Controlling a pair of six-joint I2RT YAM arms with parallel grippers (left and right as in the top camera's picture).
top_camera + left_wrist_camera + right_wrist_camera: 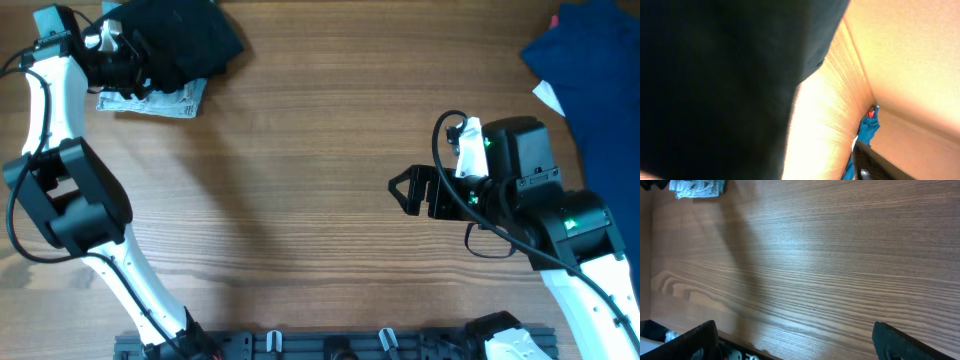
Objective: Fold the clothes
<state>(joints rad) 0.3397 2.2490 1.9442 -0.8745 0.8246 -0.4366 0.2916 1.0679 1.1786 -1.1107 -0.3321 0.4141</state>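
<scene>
A black garment (185, 40) lies bunched at the table's far left corner, partly over a folded light patterned cloth (155, 100). My left gripper (125, 60) is right at the black garment's left edge. In the left wrist view the black garment (715, 90) fills the left side and hides one finger; the other finger (875, 165) stands well apart, so the jaws look open. A blue garment (600, 80) lies crumpled at the far right. My right gripper (405, 190) is open and empty over bare wood (795, 345), right of centre.
The wooden table (320, 150) spans the view. The folded cloth shows in the right wrist view (695, 187) at the top left. The blue garment shows far off in the left wrist view (867, 130). A black rail (330, 345) runs along the front edge.
</scene>
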